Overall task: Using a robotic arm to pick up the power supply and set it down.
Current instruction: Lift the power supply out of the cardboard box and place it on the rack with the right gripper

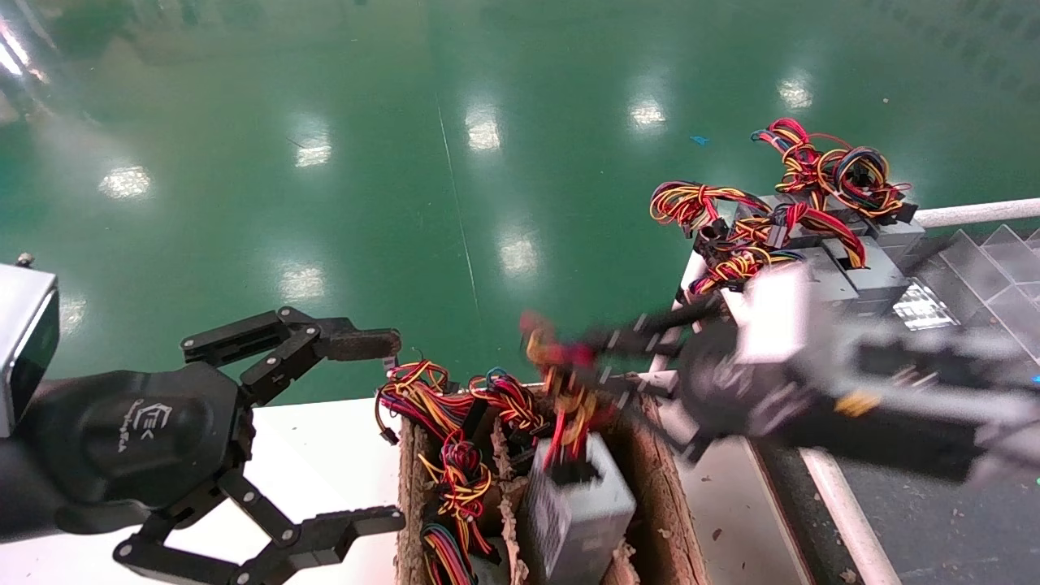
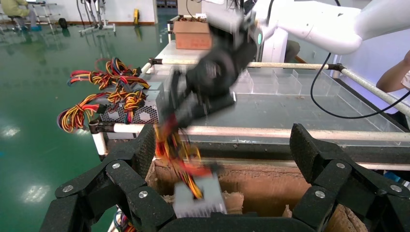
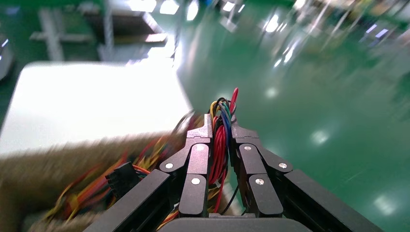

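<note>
Not much to read here, honestly. The only marking is a small white logo (image 1: 152,420) printed on the black body of the left gripper (image 1: 370,431), sitting behind the jaws on the palm housing. It looks like a boxy emblem with a line of tiny letters under it, but the letters are too small to make out. The power supply (image 1: 578,508) shows a pale patch on its side that could be a label; nothing on it is legible.
</note>
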{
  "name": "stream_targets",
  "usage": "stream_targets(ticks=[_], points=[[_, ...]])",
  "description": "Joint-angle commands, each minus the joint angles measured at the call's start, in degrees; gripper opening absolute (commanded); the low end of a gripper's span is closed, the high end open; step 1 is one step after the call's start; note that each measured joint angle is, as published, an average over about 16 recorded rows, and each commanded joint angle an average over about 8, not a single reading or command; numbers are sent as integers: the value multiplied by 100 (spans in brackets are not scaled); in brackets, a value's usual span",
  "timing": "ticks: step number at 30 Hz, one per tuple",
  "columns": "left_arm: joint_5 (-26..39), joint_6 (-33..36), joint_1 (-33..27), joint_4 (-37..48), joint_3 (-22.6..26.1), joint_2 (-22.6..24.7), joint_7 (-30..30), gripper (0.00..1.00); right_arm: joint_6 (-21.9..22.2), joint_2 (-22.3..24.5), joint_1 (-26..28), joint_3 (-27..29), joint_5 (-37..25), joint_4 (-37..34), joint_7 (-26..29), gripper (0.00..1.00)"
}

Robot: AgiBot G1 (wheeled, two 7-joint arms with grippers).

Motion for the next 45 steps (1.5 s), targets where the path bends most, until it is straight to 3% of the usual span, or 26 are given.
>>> stream_targets(ticks=[1,6,11,20,25,36,45], points=[[0,0,0,0,0,0,0,100,-26,101,26,211,295,3,-81,0],[-1,-1,0,0,1,-1,1,100,-38,433,361,764,833,2,-221,0],[-2,-1,-1,0,2,-1,1,100,134,748,888,1032,797,-19,-230,0],[-3,-2,-1,0,4,-2,2,100,615,1384,2026,869,-528,-87,-66,0],[-4,-2,-1,0,5,-2,3,100,797,1741,2375,757,-1204,-234,138,0],[-5,-3,-2,0,7,-3,4,100,540,2360,2520,510,-1968,-1056,395,0],[-6,-4,-2,0,9,-4,5,100,308,2607,1967,381,-1898,-1492,364,0]])
